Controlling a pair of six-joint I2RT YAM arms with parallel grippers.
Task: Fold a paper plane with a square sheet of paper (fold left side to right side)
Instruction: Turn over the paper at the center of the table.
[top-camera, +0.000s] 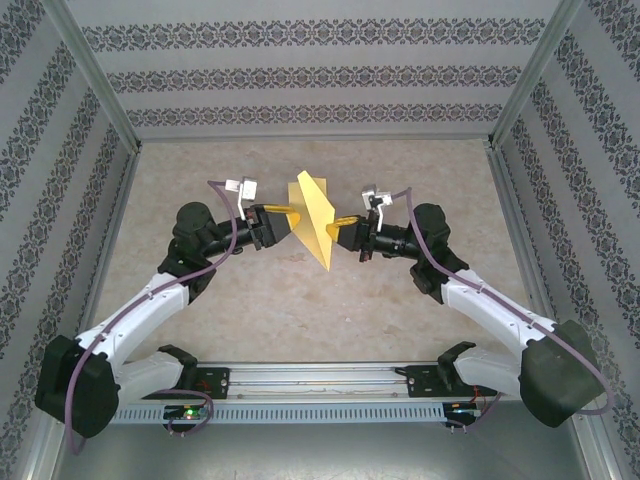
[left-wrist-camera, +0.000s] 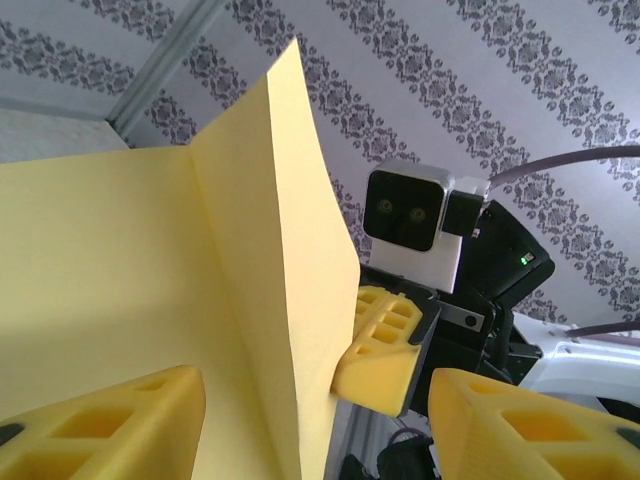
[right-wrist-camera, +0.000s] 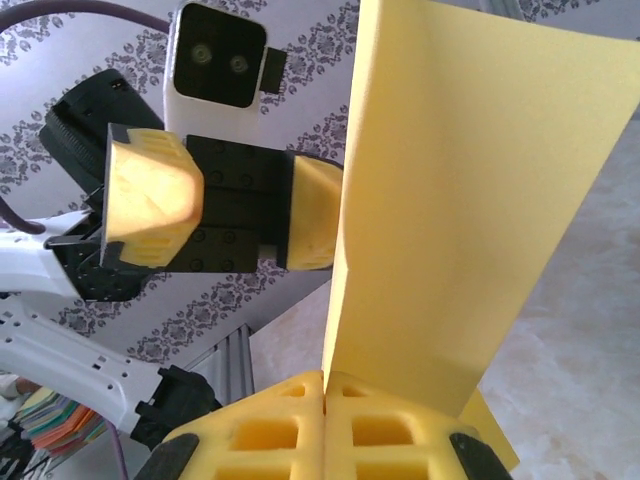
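The square sheet of paper (top-camera: 315, 215) is up in the air at the ctr of the top view, a little above the middle, clear of the table (top-camera: 250, 290). It stands on edge w/ several creases in it, so it is partly folded and already pointed like a dart, its halves not yet closed together.

The right gripper (top-camera: 343, 222) comes in from the right of the frame and is clenched on the paper. In the right wrist view its pads meet at the bottom edge, w/ the sheet rising from btw them. The left gripper (top-camera: 284, 212) comes from the left w/ jaws apart, grasping nothing. In the left wrist view the sheet stands in the gap btw its fingers (left-wrist-camera: 130, 420). Whether a pad touches it, I cannot tell.

Step in hand, as I judge: take the left flap over to the right one. To do it well:
- Close the left jaws on one layer only, near the free edge.
- Carry it across slowly, so edges and corners meet before any pressing.
- Hold the right grip firm, since thin paper may slip or buckle.
- Do not pull the arms apart; the sheet could tear.
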